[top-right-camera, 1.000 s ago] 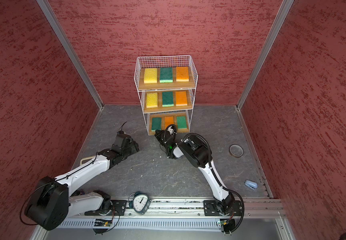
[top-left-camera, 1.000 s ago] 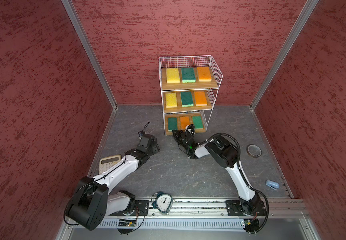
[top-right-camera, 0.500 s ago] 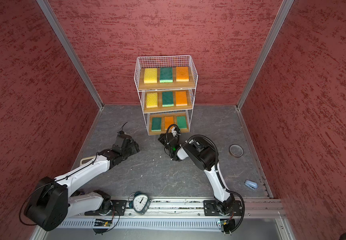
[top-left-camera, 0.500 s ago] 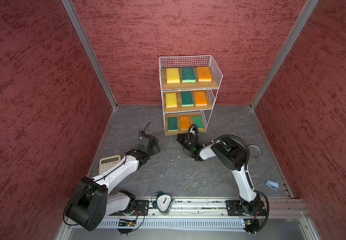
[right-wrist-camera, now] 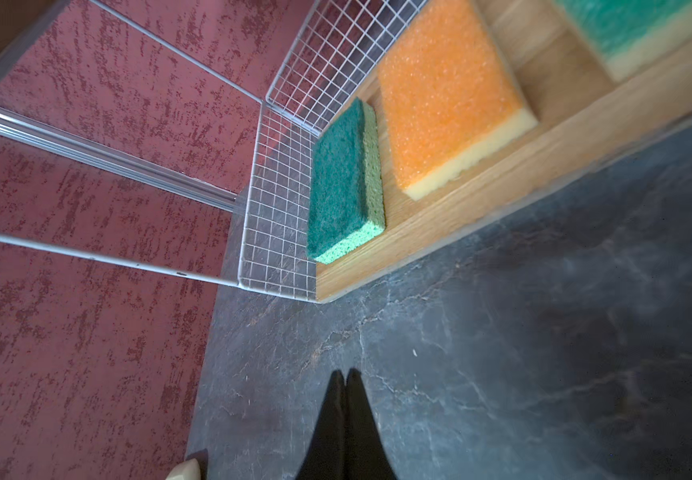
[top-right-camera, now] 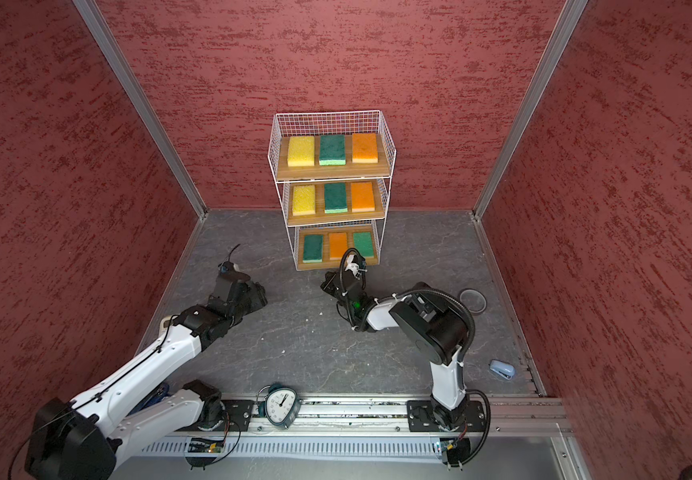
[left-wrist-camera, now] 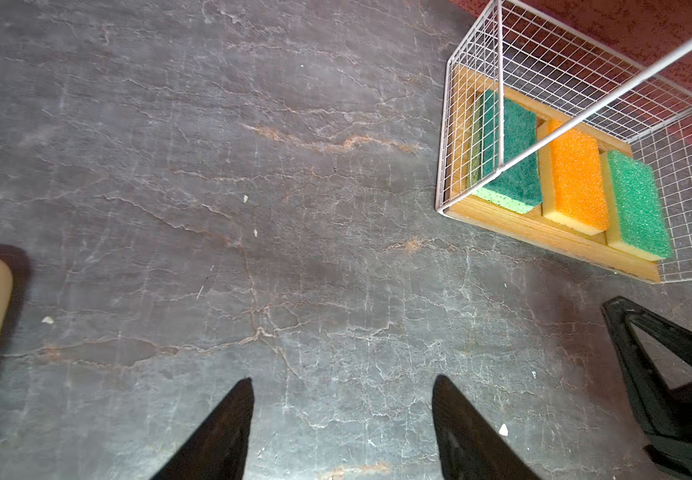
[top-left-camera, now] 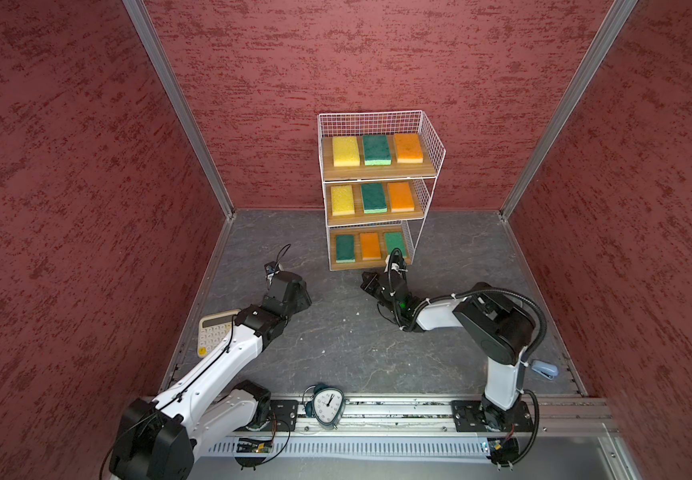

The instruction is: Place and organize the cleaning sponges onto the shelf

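1. The right gripper (right-wrist-camera: 346,374) has its jaws pressed together on nothing. Its tips hang low over the grey floor (left-wrist-camera: 252,166), just in front of the shelf (right-wrist-camera: 439,232) at its bottom board.
2. The left gripper (left-wrist-camera: 342,380) is empty with its jaws apart over bare floor, well clear of the shelf. The cream calculator (top-left-camera: 215,332) lies beside its arm.
3. All nine cleaning sponges (top-left-camera: 376,149) lie flat on the shelf, three side by side on each tier. The bottom row is a dark green sponge (right-wrist-camera: 342,183) next to the wire side, an orange sponge (right-wrist-camera: 448,95) in the middle, and a lighter green sponge (left-wrist-camera: 637,203).
4. With no sponge in sight on the floor, placing looks finished. The step in hand is probably to clear the arms away.
5. To do that well, the right arm should draw straight back from the front board before it rises. That way its wrist cable misses the wire edge of the tier above and the tips do not nudge the bottom row askew.
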`<state>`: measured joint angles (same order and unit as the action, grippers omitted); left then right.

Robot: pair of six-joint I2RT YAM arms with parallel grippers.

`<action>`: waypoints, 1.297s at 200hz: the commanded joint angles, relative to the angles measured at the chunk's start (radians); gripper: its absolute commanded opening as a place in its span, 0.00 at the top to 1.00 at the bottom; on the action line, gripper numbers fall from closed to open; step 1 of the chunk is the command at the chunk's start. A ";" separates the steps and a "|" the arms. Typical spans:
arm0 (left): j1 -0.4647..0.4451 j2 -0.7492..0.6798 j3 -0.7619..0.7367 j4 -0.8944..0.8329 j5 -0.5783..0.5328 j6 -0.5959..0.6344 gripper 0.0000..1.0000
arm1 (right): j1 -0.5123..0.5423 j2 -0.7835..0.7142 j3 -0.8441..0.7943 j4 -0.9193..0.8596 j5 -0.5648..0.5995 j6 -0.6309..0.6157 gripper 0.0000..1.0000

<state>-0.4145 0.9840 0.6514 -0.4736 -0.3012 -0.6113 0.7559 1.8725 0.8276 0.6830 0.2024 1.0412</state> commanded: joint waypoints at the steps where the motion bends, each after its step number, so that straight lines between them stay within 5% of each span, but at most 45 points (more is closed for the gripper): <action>1: 0.008 -0.035 0.021 -0.066 -0.029 0.029 0.30 | 0.005 -0.100 -0.052 -0.070 0.055 -0.071 1.00; 61: 0.029 -0.064 0.027 -0.078 -0.019 0.084 0.27 | 0.005 -0.356 -0.147 -0.314 0.127 -0.183 0.93; 91: 0.056 -0.058 0.033 -0.039 0.080 0.124 0.26 | -0.001 -0.471 -0.136 -0.442 0.128 -0.284 0.86; 108: 0.060 -0.044 0.050 -0.040 0.097 0.138 0.19 | -0.015 -0.514 -0.113 -0.528 0.142 -0.321 0.79; 113: 0.061 -0.042 0.057 -0.039 0.100 0.144 0.01 | -0.023 -0.529 -0.112 -0.544 0.144 -0.335 0.78; 134: 0.065 -0.037 0.080 -0.019 0.145 0.170 0.00 | -0.095 -0.605 -0.146 -0.547 0.103 -0.372 0.74; 206: 0.096 -0.012 0.121 -0.005 0.120 0.174 0.01 | -0.394 -0.765 -0.152 -0.683 -0.008 -0.486 0.21; 214: 0.101 -0.007 0.123 -0.004 0.115 0.180 0.01 | -0.419 -0.769 -0.138 -0.703 -0.014 -0.507 0.02; 259: 0.129 -0.030 0.115 0.021 0.075 0.200 0.01 | -0.537 -0.746 -0.034 -0.835 0.028 -0.623 0.01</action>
<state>-0.3016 0.9798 0.7525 -0.4934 -0.1959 -0.4374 0.2653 1.1320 0.7383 -0.0769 0.2173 0.5152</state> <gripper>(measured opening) 0.994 0.988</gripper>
